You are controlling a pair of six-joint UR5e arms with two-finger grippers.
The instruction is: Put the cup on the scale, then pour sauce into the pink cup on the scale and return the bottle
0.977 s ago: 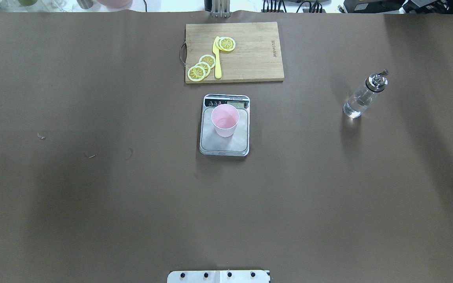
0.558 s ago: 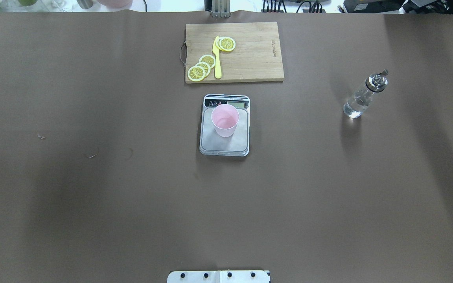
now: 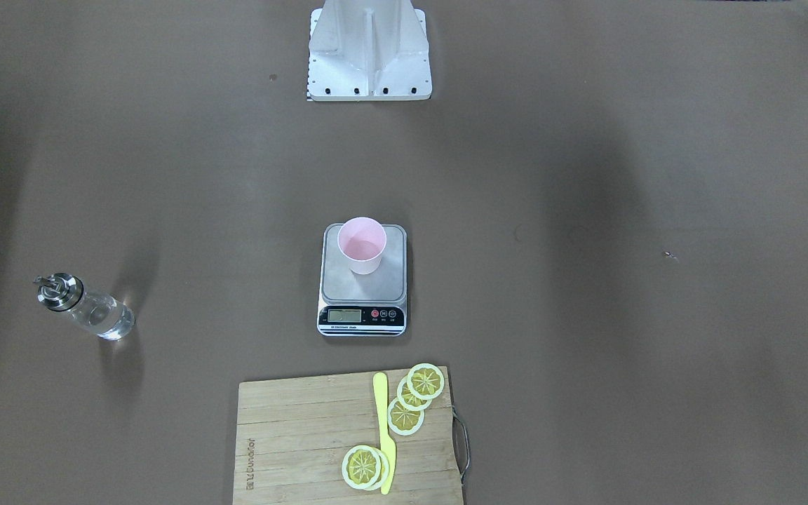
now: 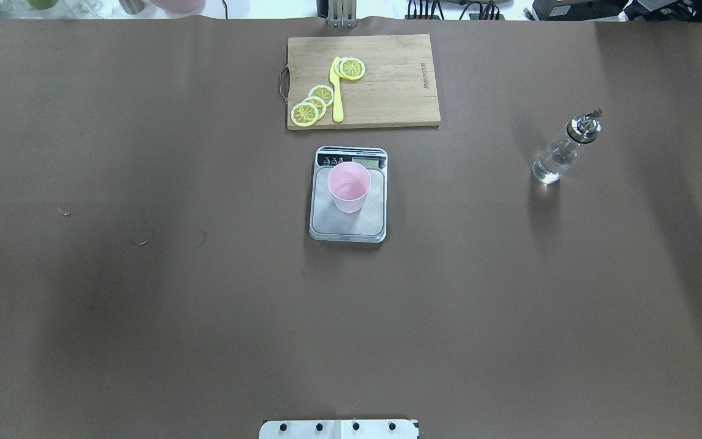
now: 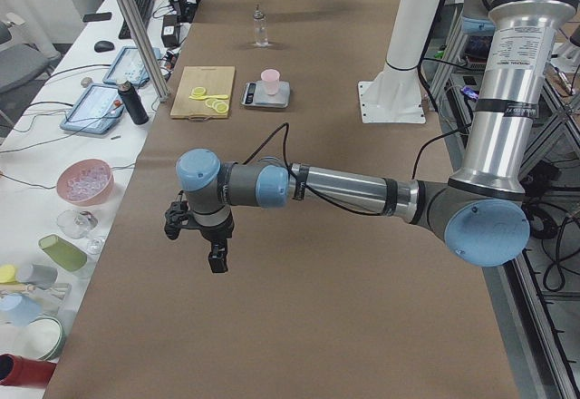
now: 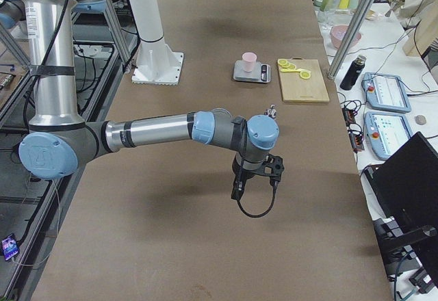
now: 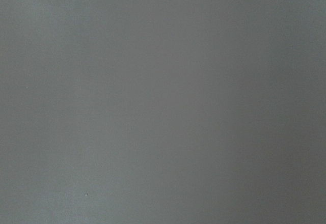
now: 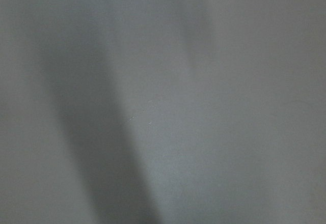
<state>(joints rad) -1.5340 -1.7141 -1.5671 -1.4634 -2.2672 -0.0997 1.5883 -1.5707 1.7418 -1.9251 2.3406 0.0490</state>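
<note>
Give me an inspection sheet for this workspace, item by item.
Surface: brown table cover, a few faint marks.
Job's things: pink cup upright on the scale; bottle upright, apart on the robot's right, clear sauce inside.
Clutter: cutting board with lemon slices and yellow knife, beyond the scale.
Grippers: left gripper and right gripper hang over bare table; open or shut, cannot tell.
Cables: black cable loop under the right gripper.
Surroundings: side bench with tablets and a pink bowl.
</note>
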